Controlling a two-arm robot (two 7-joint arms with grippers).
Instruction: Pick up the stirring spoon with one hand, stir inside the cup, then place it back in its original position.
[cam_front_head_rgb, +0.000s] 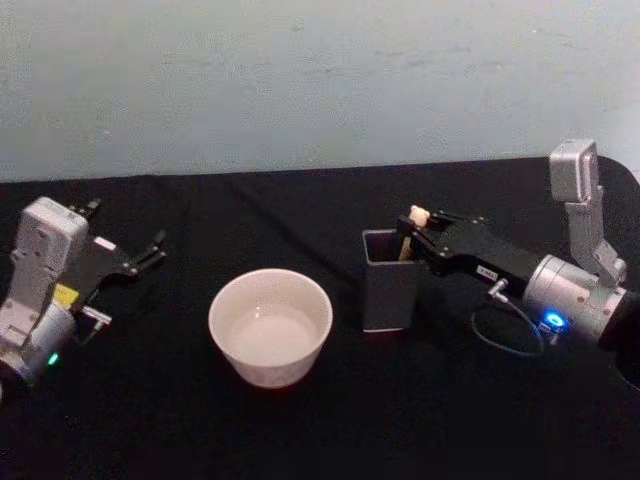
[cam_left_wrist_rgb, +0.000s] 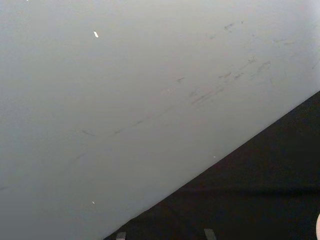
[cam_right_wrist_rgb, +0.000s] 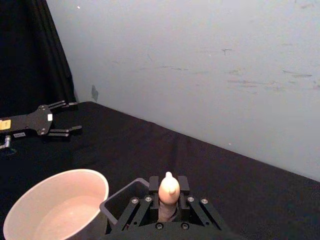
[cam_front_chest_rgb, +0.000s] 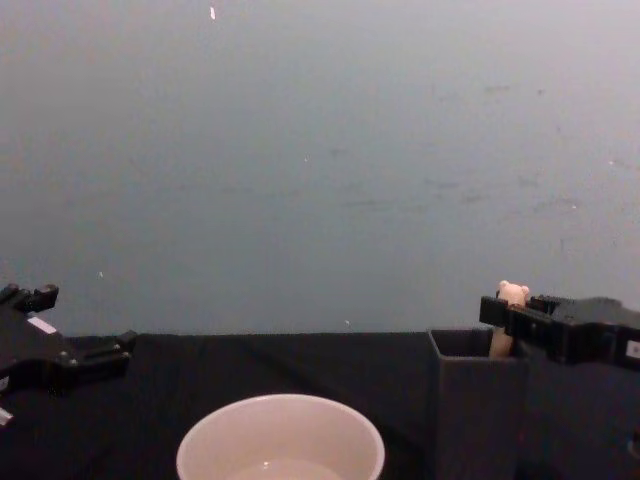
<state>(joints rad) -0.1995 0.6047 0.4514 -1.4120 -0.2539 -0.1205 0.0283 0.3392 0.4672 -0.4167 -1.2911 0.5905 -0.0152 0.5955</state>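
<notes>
— Closest to us is the cup. It sits on the black table, round and wide, mouth up so a spoon can dip in from above.
— Where is the spoon?
— It stands in the dark holder, just beside the cup on its right. The little bear head and a bit of handle poke out. The shiny end is down inside, so I can't see it.
— Who holds it?
— The right gripper. It reaches over the holder's top, and its two fingers pinch the handle just under the bear head. I think it grabs there because that part sticks out.
— Why does the spoon stand so straight?
— The holder is tall and narrow, so it props the spoon up.
— And the other arm?
— The left gripper rests far off to the left, fingers spread apart, holding nothing. One hand is enough here.
— What next?
— If it lifts, straight up is best, I guess, so the holder does not tip.
</notes>
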